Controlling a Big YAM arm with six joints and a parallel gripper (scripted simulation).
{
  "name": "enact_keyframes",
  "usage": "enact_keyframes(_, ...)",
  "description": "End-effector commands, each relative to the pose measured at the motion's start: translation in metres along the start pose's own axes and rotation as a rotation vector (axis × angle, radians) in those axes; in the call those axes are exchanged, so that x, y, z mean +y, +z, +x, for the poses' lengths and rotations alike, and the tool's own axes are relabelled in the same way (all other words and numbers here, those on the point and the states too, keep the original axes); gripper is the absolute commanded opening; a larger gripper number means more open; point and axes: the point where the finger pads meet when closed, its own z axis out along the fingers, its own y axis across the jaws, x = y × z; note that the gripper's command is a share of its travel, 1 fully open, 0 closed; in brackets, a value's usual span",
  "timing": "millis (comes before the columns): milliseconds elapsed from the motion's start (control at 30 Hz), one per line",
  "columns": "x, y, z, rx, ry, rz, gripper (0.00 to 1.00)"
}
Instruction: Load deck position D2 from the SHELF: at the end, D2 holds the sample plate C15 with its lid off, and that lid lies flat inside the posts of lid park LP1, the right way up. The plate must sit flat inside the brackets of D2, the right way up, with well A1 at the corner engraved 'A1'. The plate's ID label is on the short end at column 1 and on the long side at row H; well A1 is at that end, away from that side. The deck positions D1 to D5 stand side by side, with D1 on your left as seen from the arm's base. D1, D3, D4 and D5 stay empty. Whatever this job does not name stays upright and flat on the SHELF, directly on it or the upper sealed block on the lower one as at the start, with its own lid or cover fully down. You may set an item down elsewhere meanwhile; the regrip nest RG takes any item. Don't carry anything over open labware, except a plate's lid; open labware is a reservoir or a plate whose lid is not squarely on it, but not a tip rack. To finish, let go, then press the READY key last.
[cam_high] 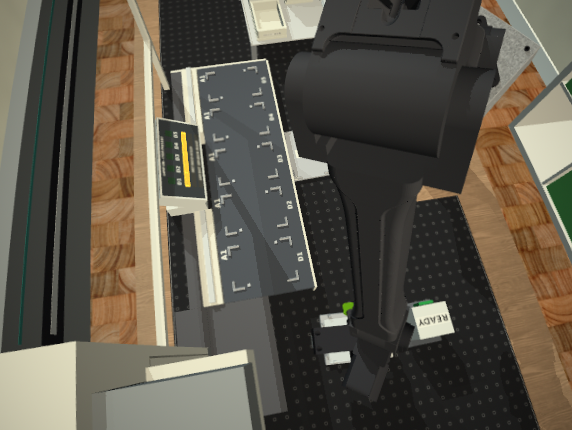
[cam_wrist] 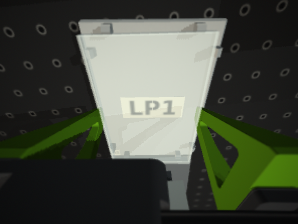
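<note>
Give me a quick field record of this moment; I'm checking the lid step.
held item: clear lid, between the green fingers
jaws: shut on the lid
below the lid: LP1 park, label showing through it
deck: D1 to D5 all without a plate
READY key: beside the arm, not pressed
lid released: not yet

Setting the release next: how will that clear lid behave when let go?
The lid in the gripper looks thin, flat and unbent, so probably stiff and light. Its smooth clear face may slide on lid park LP1 if dropped askew.
</note>
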Motion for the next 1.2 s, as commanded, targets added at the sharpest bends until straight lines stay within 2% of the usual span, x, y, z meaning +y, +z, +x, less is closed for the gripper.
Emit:
enact_keyframes(0, 0.0141, -0.0117, -0.0067, -0.018, -0.006, -0.043, 0.0)
enact_keyframes(567, 0.0107, -0.0132, -0.0034, -0.017, -0.006, -0.044, 0.0)
enact_keyframes(600, 0.0059, -0.0057, -0.0021, -0.01, 0.001, -0.022, 0.0)
enact_keyframes(667, 0.0059, -0.0057, -0.0021, -0.01, 0.001, -0.022, 0.0)
enact_keyframes(700, 0.0106, -0.0132, -0.0031, -0.017, -0.006, -0.044, 0.0)
enact_keyframes(733, 0.0105, -0.0133, -0.0029, -0.017, -0.006, -0.044, 0.0)
enact_keyframes(767, 0.0055, -0.0057, -0.0019, -0.01, 0.001, -0.022, 0.0)
enact_keyframes(800, 0.0054, -0.0057, -0.0018, -0.01, 0.001, -0.022, 0.0)
enact_keyframes(833, 0.0103, -0.0133, -0.0025, -0.017, -0.006, -0.044, 0.0)
enact_keyframes(1000, 0.01, -0.0134, -0.0019, -0.016, -0.006, -0.044, 0.0)
enact_keyframes(1033, 0.0048, -0.0057, -0.0013, -0.01, 0.001, -0.022, 0.0)
enact_keyframes(1133, 0.0046, -0.0056, -0.0012, -0.01, 0.0, -0.022, 0.0)
enact_keyframes(1167, 0.0099, -0.0134, -0.0014, -0.016, -0.006, -0.044, 0.0)
